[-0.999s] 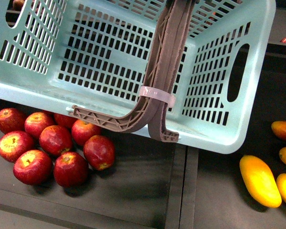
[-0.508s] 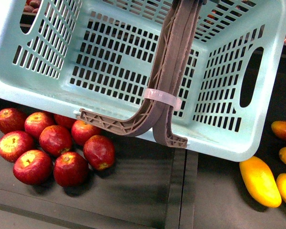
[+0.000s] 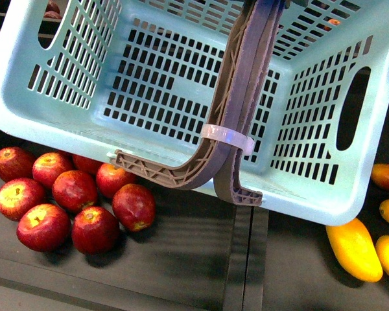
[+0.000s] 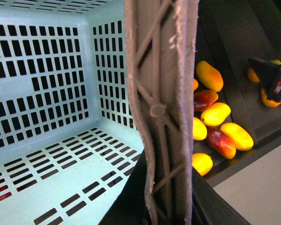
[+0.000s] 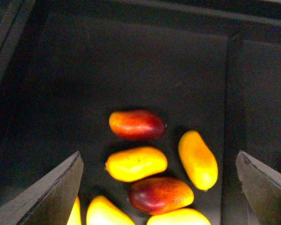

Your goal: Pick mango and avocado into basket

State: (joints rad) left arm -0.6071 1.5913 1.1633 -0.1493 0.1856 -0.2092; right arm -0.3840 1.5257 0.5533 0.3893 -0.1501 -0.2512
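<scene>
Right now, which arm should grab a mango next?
The right one. The right gripper hangs open over the mangoes, with nothing in it. The left gripper is busy: it seems to hold the basket up by its handle, so letting go would likely drop it.

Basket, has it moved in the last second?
Yes. In the front view the basket drifted right and down; its corner now reaches the unmoved mango.

Mint-blue slotted basket (image 3: 65,129), brown handles (image 3: 243,84); red apples (image 3: 73,190); yellow mango (image 3: 353,249).
</scene>
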